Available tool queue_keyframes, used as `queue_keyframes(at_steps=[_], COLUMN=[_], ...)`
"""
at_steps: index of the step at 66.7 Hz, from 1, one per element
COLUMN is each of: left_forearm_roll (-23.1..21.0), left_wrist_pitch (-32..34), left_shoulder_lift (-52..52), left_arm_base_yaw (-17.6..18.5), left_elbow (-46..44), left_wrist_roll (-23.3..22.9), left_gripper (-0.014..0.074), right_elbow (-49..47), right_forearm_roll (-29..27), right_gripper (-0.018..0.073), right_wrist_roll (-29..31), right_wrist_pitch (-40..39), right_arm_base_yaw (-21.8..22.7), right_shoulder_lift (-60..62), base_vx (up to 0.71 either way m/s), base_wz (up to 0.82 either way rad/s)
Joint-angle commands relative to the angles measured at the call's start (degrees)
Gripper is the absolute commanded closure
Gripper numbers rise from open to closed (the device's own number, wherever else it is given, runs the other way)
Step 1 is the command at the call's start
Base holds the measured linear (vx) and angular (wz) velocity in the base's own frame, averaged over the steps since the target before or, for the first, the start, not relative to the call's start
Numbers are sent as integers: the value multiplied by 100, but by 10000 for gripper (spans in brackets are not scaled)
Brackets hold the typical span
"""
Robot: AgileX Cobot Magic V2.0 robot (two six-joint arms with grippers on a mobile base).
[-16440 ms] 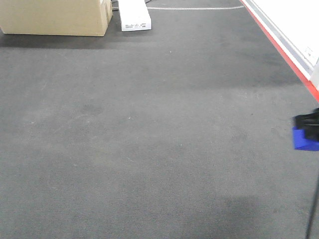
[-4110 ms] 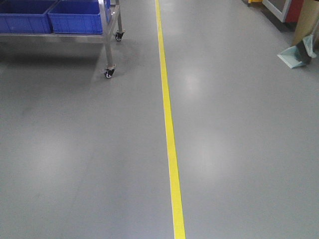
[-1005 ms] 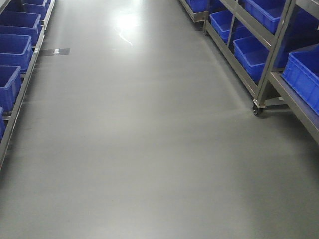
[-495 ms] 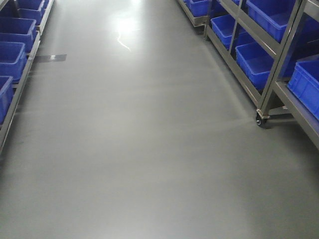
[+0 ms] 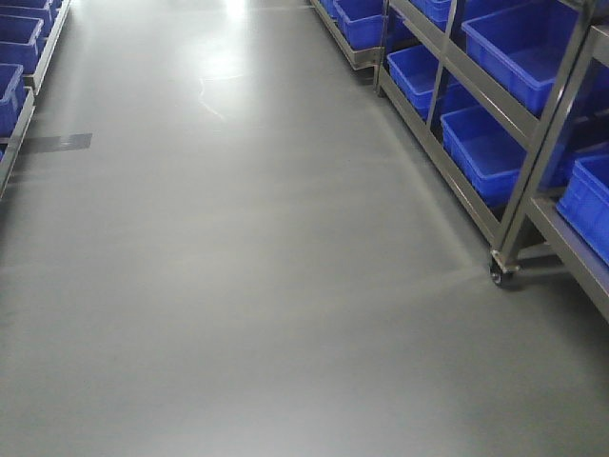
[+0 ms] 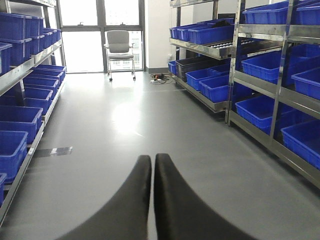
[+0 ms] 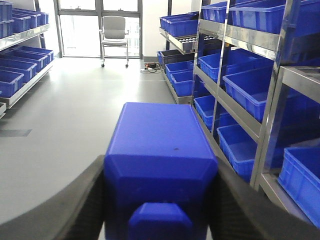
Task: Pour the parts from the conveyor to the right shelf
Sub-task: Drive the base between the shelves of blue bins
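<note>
Right wrist-mounted view shows the right claw (image 7: pixel 160 210) clamped on the blue block (image 7: pixel 160 145), with the right shelf (image 7: pixel 245 37) and its blue bins (image 7: pixel 242 147) to the block's right; the left claw (image 6: pixel 152 170) is closed, empty.

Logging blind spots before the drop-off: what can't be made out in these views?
- Right wrist view: the blue block hides the tips of the right fingers and the floor ahead.
- Front view: neither arm nor the block shows; the right edge cuts off the right shelf.
- Both wrist views: rims hide the blue bins' insides.
- Left wrist view: the clutter by the chair is too small to identify.
</note>
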State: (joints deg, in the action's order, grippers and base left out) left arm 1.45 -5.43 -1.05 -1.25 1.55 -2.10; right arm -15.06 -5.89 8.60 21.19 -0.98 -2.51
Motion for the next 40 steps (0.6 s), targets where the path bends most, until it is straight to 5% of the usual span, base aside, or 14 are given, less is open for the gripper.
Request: queue_keyframes(at_steps=[1,40], left_forearm_roll=[-35,-35], left_wrist_pitch=[412,412], left_shoulder_lift=[-33,-33], left_arm_base_yaw=[32,32], left_elbow=[-112,-112], left_wrist_roll=[-42,-42], left_gripper=[603,603], right_elbow=[-150,-150], right_forearm_roll=[18,13], right_gripper=[561,561], right_wrist_roll=[3,3], right_wrist_pitch=[-485,-485], right_arm_base_yaw=[-10,-10], right_shoulder_lift=[-73,-73], base_vx=[58,64], base_wz=[0,18])
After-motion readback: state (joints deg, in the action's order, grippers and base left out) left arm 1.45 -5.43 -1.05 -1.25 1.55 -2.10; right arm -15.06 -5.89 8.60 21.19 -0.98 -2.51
